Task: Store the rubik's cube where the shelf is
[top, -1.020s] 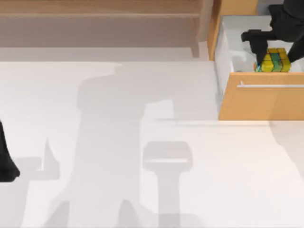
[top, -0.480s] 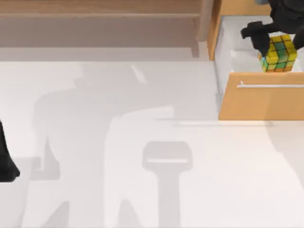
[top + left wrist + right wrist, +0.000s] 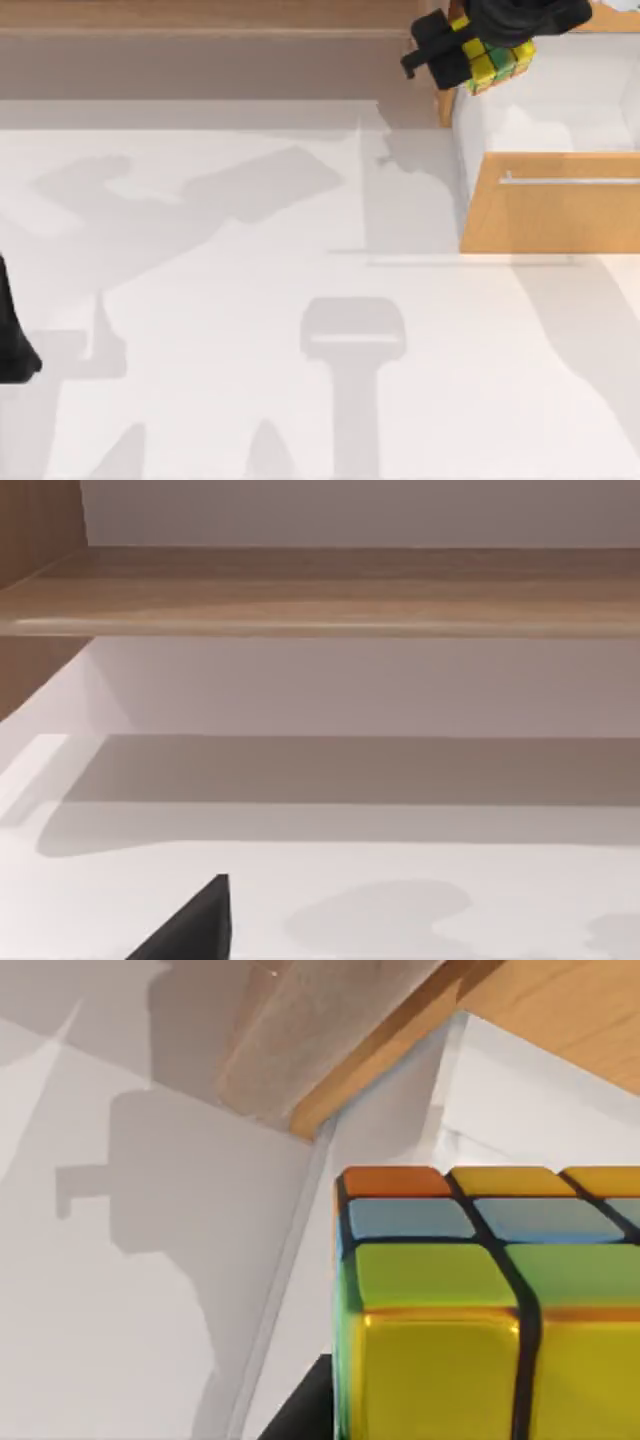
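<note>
The right gripper grips the cube beside the shelf post, not yet stored.

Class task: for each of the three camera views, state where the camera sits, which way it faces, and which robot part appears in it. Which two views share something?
Top view: above the table, looking down; right gripper carries the yellow-green rubik's cube; left arm parked at the left edge.
Left wrist view: faces the light brown wooden shelf; dark fingertip.
Right wrist view: close behind the cube.
Top and right wrist views share the cube.
</note>
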{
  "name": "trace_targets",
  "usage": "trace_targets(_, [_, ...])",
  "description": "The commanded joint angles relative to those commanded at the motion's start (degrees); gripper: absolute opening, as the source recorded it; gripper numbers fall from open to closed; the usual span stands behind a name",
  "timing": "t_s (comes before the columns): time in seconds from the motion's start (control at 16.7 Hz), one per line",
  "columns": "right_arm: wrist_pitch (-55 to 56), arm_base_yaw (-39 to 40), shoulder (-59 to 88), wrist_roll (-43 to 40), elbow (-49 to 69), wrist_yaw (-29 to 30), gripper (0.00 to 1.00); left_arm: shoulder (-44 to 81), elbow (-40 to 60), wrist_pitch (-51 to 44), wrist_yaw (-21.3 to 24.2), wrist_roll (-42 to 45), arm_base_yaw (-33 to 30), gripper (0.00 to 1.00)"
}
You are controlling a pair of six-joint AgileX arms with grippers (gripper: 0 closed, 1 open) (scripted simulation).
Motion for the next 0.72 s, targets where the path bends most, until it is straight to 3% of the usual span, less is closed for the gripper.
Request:
trace_targets(0.36, [26.83,11.93,-3.57,-3.52,-10.68,10.3,0.0,0.0,0.0,0.0,0.0,0.0,0.0,1.0])
trace_targets(0.72, [58.06,17.44,0.79,-5.12,-17.47,18.77,0.0,0.0,0.0,0.0,0.0,0.0,0.0,1.0])
